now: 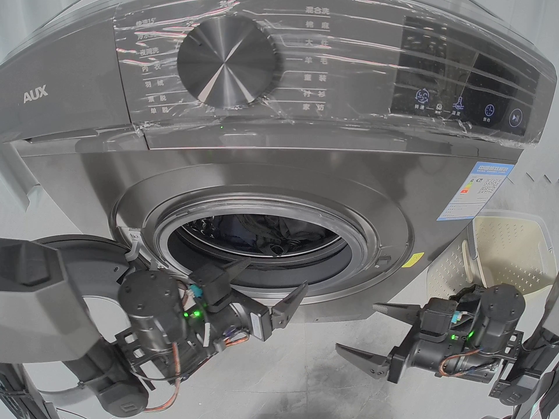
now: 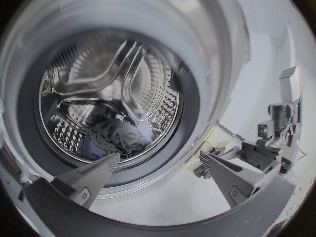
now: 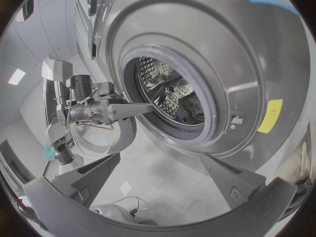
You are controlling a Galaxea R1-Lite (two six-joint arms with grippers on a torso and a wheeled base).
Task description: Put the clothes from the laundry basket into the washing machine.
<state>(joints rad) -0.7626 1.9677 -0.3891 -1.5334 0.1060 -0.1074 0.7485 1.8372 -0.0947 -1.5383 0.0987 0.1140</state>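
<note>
Steel washing machine (image 1: pixel 279 164) standing open, dark clothes (image 2: pixel 115 137) lying inside it, cream laundry basket (image 1: pixel 512 245) beside it, left gripper (image 1: pixel 276 274) being held wide and empty before the opening, right gripper (image 1: pixel 356 327) wide, empty, near the laundry basket

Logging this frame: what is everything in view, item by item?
washing machine: one, silver-grey, straight ahead
door: one, grey, swung open on the robot's left
dial: one, silver, upper front of the machine
clothes: dark pile, count unclear, low inside the machine
laundry basket: one, cream, right of the machine
sticker: one, yellow, lower right on the machine's front
label: one, blue and white, above the basket
left gripper: dark, open, before the machine's mouth
right gripper: dark, open, low beside the basket
</note>
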